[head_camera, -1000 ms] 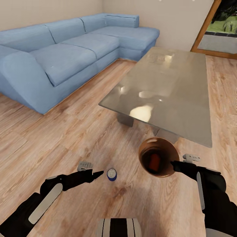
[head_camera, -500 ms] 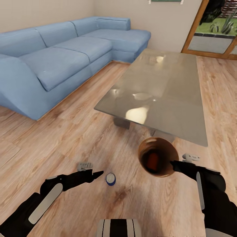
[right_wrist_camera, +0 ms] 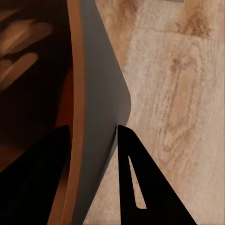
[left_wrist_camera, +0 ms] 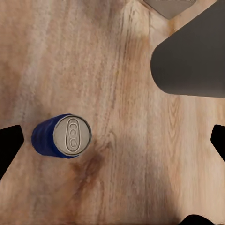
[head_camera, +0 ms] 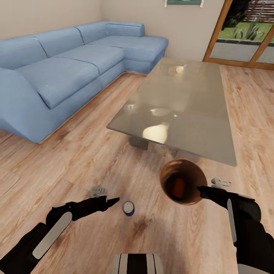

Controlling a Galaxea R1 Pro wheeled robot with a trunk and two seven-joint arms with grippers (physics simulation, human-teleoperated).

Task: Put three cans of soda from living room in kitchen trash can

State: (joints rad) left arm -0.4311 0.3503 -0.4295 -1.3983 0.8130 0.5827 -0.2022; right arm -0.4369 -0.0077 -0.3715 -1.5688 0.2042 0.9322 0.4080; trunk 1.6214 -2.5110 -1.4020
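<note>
A: Since the right gripper (head_camera: 198,188) is pinching just the rim of the tash can (head_camera: 183,181), one finger inside and one outside the wall as the right wrist view shows, what worries you?

B: The bin hangs from a thin edge hold, so a jolt could tilt it or let it slip, and the orange can (head_camera: 177,186) lying inside might roll out.

A: And the left gripper (left_wrist_camera: 112,140)?

B: Its fingers are spread wide with nothing between them. Seen from the head camera, the blue can (head_camera: 128,208) stands upright on the wood floor (head_camera: 87,160), just beside that gripper's tip and well left of the bin. A careless approach could knock it over and send it rolling.

A: How does it look?

B: Dark blue, silver top with a pull tab.
</note>
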